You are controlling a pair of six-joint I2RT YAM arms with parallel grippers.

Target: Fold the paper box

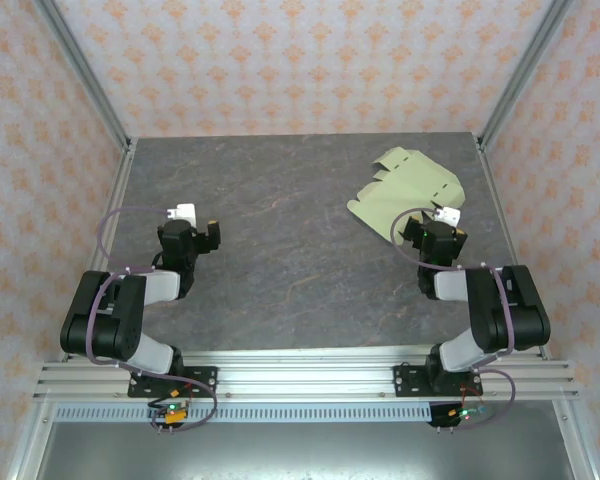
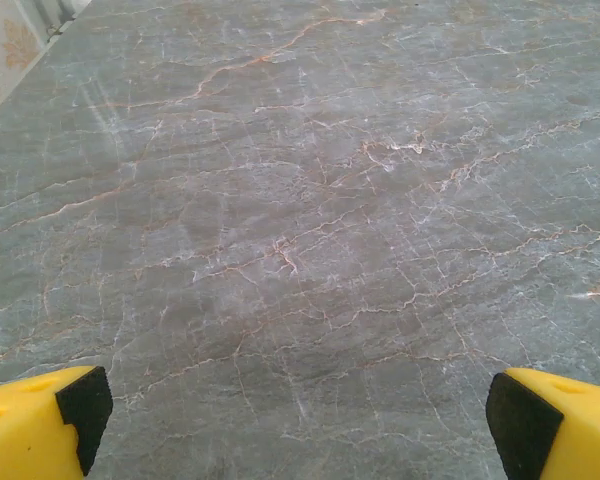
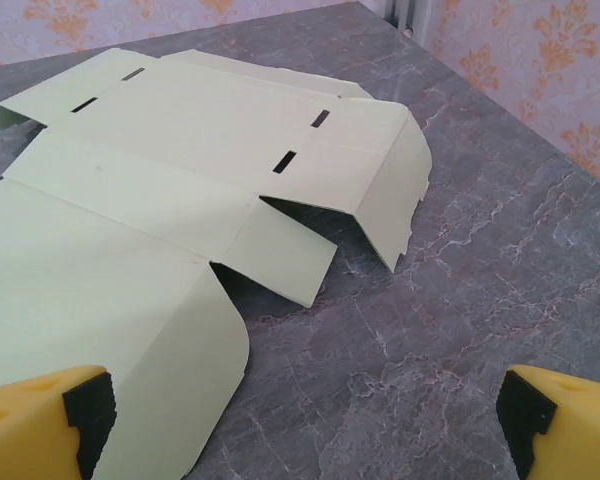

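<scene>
On the left side of the table (image 1: 280, 280), the left gripper (image 2: 300, 430) hangs over the bare grey marbled surface, its yellow, black-padded fingers (image 2: 80, 415) spread wide with nothing between them. Farther right, toward the far right corner, the paper box (image 1: 405, 190) lies as an unfolded pale yellow-green sheet, with narrow slots cut in its panels and some flaps lifting off the surface. Just at its near edge, the right gripper (image 3: 300, 425) is also spread wide and holds nothing; one finger sits over a rounded flap of the sheet, the other over bare table
</scene>
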